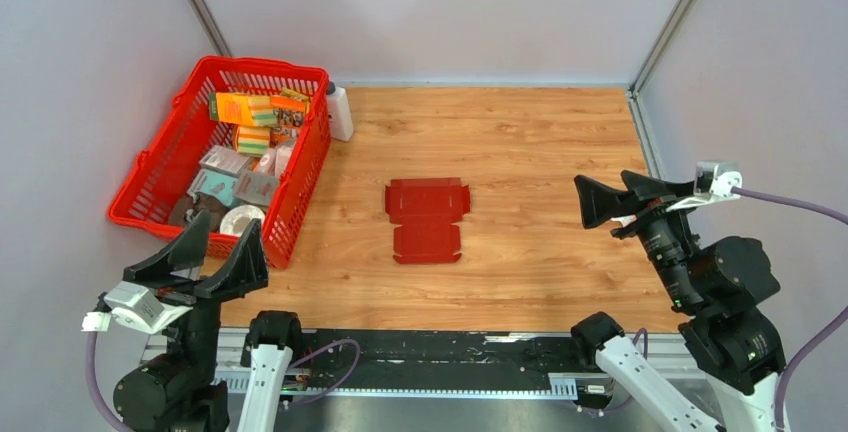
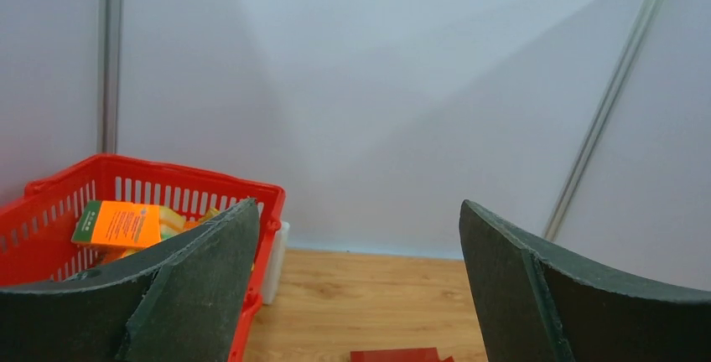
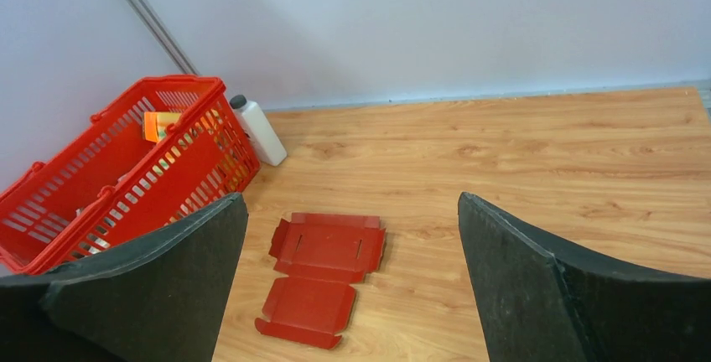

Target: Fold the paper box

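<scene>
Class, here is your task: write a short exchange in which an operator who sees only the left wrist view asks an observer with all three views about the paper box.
Operator: Only a red sliver shows at my bottom edge. Is the paper box folded?
Observer: No. It lies flat and unfolded near the middle of the table, tabs spread out.
Operator: Where is the right gripper?
Observer: The right gripper hangs open to the right of the paper box, apart from it.
</scene>
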Controlling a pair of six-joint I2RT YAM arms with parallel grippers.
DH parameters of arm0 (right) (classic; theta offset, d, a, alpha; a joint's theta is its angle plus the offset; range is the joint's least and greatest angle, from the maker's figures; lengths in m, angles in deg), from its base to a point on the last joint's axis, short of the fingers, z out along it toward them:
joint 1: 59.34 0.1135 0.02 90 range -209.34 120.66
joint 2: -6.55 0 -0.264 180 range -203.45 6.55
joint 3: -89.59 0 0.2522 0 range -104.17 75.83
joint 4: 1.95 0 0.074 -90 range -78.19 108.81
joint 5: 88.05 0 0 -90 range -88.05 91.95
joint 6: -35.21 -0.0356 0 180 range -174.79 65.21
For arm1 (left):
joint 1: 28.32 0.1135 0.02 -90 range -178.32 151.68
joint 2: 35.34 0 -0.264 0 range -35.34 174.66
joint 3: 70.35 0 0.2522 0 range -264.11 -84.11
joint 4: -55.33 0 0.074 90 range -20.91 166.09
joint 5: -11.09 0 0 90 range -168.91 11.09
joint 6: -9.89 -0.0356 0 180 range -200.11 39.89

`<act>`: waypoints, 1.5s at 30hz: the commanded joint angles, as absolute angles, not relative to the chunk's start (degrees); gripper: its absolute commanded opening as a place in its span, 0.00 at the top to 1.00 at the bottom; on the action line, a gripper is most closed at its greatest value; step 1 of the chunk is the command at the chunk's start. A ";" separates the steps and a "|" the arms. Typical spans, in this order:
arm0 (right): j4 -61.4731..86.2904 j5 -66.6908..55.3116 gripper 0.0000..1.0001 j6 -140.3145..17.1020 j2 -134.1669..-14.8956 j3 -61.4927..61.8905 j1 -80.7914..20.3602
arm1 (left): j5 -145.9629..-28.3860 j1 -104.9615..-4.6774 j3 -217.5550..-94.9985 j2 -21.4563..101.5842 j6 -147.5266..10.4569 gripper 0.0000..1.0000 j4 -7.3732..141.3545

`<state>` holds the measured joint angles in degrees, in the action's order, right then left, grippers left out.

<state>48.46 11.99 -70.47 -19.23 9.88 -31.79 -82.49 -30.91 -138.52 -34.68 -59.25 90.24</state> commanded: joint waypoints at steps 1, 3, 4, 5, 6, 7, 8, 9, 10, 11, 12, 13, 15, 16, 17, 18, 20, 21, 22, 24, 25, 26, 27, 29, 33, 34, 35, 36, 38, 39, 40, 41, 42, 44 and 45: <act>49.77 12.94 0.00 -72.72 -24.55 8.69 -32.10 | -81.90 -30.69 -139.83 -31.13 -58.93 0.05 93.61; 51.01 10.23 0.00 -72.29 -27.18 7.98 -32.10 | -82.25 -30.69 -141.14 -28.33 -58.58 0.07 96.24; 50.93 8.65 0.00 -72.11 -27.55 8.24 -32.18 | -82.95 -30.69 -141.76 -27.27 -58.49 0.08 97.21; 49.18 5.76 0.00 -71.93 -27.64 9.03 -32.10 | -83.30 -30.69 -142.37 -26.21 -58.32 0.08 99.22; 48.30 6.43 0.00 -72.97 -27.20 9.91 -32.01 | -83.83 -30.69 -143.51 -24.29 -58.32 0.09 100.20; 47.94 8.00 0.00 -76.81 -26.94 11.74 -32.10 | -84.62 -30.69 -144.04 -23.31 -58.23 0.10 101.95; 47.15 10.10 0.00 -77.63 -26.59 12.72 -32.10 | -85.24 -30.69 -144.48 -22.52 -58.06 0.10 102.49; 46.36 10.39 0.00 -77.90 -25.89 13.86 -32.18 | -85.76 -30.69 -145.10 -20.77 -57.71 0.11 103.01; 45.57 10.39 0.00 -78.95 -25.62 16.22 -32.10 | -86.81 -30.69 -145.36 -19.80 -57.35 0.11 104.06; 43.30 10.04 0.00 -79.40 -25.18 17.98 -32.10 | -87.52 -30.69 -145.72 -18.83 -56.74 0.11 104.86; 41.71 9.60 0.00 -80.10 -24.74 19.31 -32.18 | -88.40 -30.69 -146.59 -16.56 -56.65 0.12 105.56; 40.39 9.34 0.00 -81.06 -24.83 20.62 -32.10 | -90.67 -30.69 -146.95 -15.32 -56.56 0.14 107.31; 36.26 9.86 0.00 -83.70 -26.66 24.41 -32.18 | -93.14 -30.69 -146.43 -12.77 -56.12 0.19 108.20; 35.29 9.60 0.00 -84.23 -28.15 25.20 -32.18 | -96.28 -30.69 -145.73 -12.23 -55.86 0.20 108.03; 33.28 8.73 0.00 -85.54 -32.08 26.17 -32.10 | -98.32 -30.69 -144.85 -11.79 -55.51 0.20 107.51; 32.21 8.02 0.00 -86.42 -34.65 26.44 -32.10 | -100.51 -30.69 -142.40 -11.18 -55.07 0.20 106.55; 30.11 5.31 0.00 -87.92 -43.14 25.91 -32.10 | -106.40 -30.69 -139.41 -10.74 -52.71 0.20 102.59; 28.88 3.81 0.00 -88.54 -46.15 25.04 -32.10 | -107.81 -30.69 -136.35 -10.04 -51.74 0.20 101.10; 27.56 2.58 0.00 -88.45 -49.14 24.60 -32.10 | -110.79 -30.69 -135.01 -9.51 -50.94 0.20 98.39; 23.34 -3.14 0.00 -88.28 -57.84 22.41 -32.10 | -112.22 -31.04 -132.55 -7.49 -49.44 0.20 97.14; 22.37 -3.49 0.00 -88.63 -60.57 21.26 -32.10 | -112.66 -31.48 -132.01 -6.87 -49.35 0.20 96.70; 20.97 -2.54 0.00 -89.50 -65.47 20.21 -32.10 | -112.58 -32.18 -131.75 -6.17 -49.35 0.20 96.69; 19.91 -2.44 0.00 -90.12 -67.96 18.28 -32.10 | -112.05 -34.80 -131.66 -5.12 -49.44 0.20 96.52; 16.83 -4.01 0.00 -90.83 -75.49 15.90 -32.27 | -109.68 -38.49 -131.39 -4.15 -49.53 0.20 96.52; 18.66 -6.22 0.00 -87.15 -86.86 7.03 -32.71 | -103.01 -48.78 -128.68 -0.90 -49.44 0.21 96.17; 19.45 -7.01 0.00 -85.92 -88.62 5.80 -32.89 | -100.82 -52.28 -127.89 -0.28 -49.27 0.21 94.60; 21.03 -9.28 0.01 -83.56 -91.33 3.96 -33.32 | -100.45 -53.53 -127.01 0.42 -49.09 0.22 93.54; 20.78 -10.43 0.02 -82.57 -92.14 4.20 -33.59 | -100.27 -54.68 -125.69 2.26 -49.18 0.24 92.57; 18.07 -10.88 0.05 -82.39 -92.16 7.69 -34.20 | -98.61 -56.78 -125.24 4.72 -49.96 0.26 90.89; 17.18 -10.01 0.05 -83.09 -91.72 9.37 -34.38 | -97.47 -57.32 -125.50 7.69 -50.49 0.28 90.89; 16.30 -9.22 0.05 -84.05 -91.28 10.52 -34.64 | -94.50 -57.93 -126.03 9.55 -51.19 0.28 91.15; 16.12 -8.78 0.05 -84.76 -90.66 12.27 -35.25 | -92.90 -58.72 -126.64 11.40 -52.24 0.29 91.33; 15.86 -7.64 0.05 -85.63 -90.22 13.16 -35.52 | -90.63 -59.08 -127.95 15.07 -52.51 0.31 91.24; 13.76 -6.66 0.04 -87.04 -88.99 15.35 -37.09 | -89.20 -59.61 -129.45 18.69 -52.87 0.33 89.41; 12.35 -8.05 0.04 -87.40 -88.99 16.76 -37.63 | -88.50 -59.78 -129.81 21.84 -52.96 0.34 88.35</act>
<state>18.40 -8.00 -85.51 -92.21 13.09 -35.25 -94.75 -58.80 -126.13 15.44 -50.95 93.28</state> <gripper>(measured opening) 0.954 0.674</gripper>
